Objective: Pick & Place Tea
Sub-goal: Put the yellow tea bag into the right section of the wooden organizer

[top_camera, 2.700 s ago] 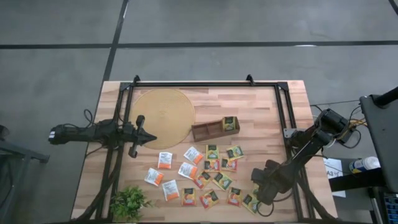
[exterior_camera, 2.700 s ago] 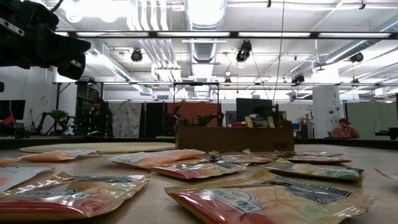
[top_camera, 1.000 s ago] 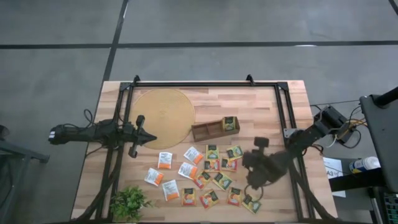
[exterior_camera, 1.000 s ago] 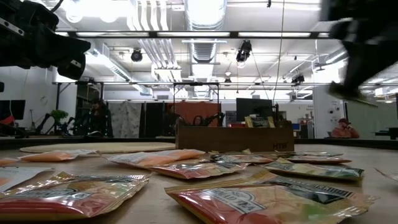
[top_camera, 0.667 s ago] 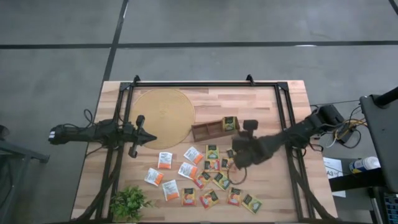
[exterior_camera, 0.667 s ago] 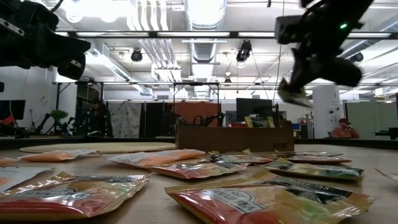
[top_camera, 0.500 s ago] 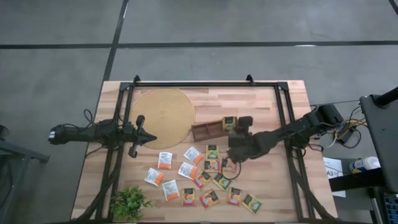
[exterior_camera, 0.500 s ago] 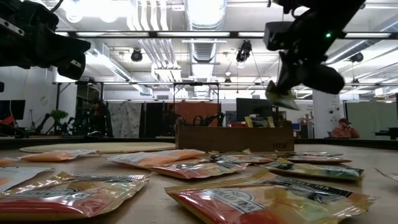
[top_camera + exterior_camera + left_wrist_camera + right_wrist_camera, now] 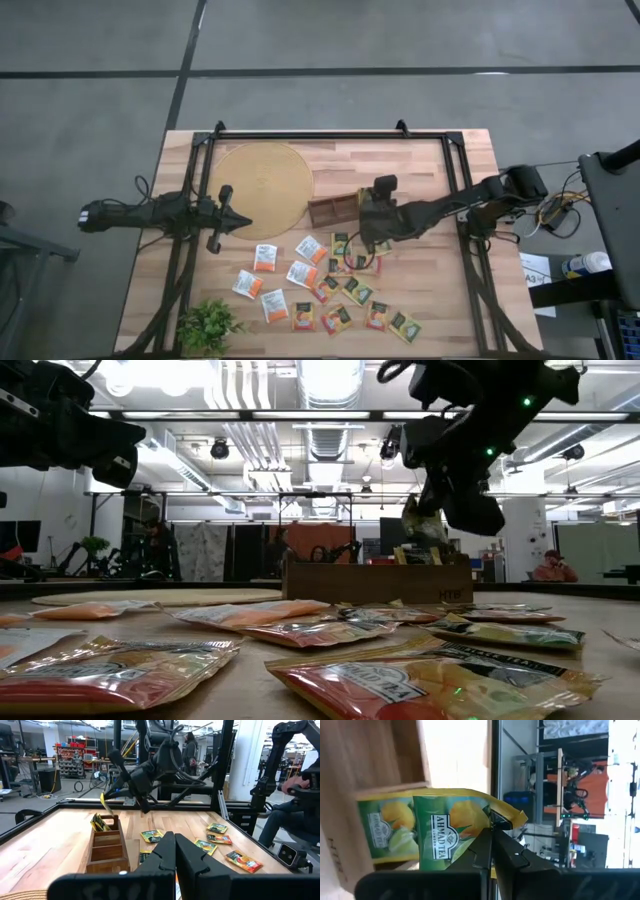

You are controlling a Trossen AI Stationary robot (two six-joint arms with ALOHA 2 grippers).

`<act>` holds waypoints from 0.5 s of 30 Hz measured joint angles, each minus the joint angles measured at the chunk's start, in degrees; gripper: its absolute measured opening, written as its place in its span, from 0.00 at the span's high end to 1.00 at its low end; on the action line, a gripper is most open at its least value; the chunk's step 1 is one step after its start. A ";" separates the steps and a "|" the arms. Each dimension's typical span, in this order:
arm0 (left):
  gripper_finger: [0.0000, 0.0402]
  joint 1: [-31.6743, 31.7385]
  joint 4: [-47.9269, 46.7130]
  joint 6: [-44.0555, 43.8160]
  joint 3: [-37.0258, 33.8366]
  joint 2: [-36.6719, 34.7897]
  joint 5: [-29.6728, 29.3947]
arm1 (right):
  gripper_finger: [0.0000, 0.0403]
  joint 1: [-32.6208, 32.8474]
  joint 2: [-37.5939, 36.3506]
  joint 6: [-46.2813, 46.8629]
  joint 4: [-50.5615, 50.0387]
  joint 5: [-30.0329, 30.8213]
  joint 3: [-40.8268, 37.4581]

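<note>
My right gripper [image 9: 365, 212] hangs over the right end of the brown wooden tray [image 9: 330, 210], shut on a green and yellow tea sachet [image 9: 445, 832]. A second green sachet [image 9: 385, 832] stands in the tray compartment just beyond it. Several more tea sachets [image 9: 340, 285] lie flat on the table's near half. My left gripper [image 9: 240, 222] waits shut and level at the left, by the round mat's edge, touching nothing. My right gripper pinches the sachet between its two fingers at one edge [image 9: 487, 822]. The fingers come slanting down from the table's right side. The sachet [image 9: 104, 805] sticks out below the fingertips, lifted above the tray's end compartment.
A round woven mat [image 9: 262, 185] lies at the far left, touching the tray's left end. A small green plant [image 9: 208, 325] stands at the near left corner. A black frame [image 9: 452, 180] runs along the table's sides and back.
My right gripper has carried the sachet from the near right part of the table toward the far left, up to the tray's right end. It has rolled and tipped up toward level on the way. The sachet has stayed in the shut fingers.
</note>
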 joint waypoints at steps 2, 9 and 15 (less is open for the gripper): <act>1.00 0.00 0.01 0.00 0.00 0.00 0.00 | 0.98 0.10 0.50 0.42 -0.43 -0.04 -0.61; 1.00 0.00 0.00 0.00 0.00 0.00 0.00 | 0.98 0.02 1.74 1.13 2.57 0.13 -1.77; 1.00 0.00 0.00 0.00 0.00 0.02 0.00 | 0.98 0.00 2.07 1.18 5.41 0.10 -3.17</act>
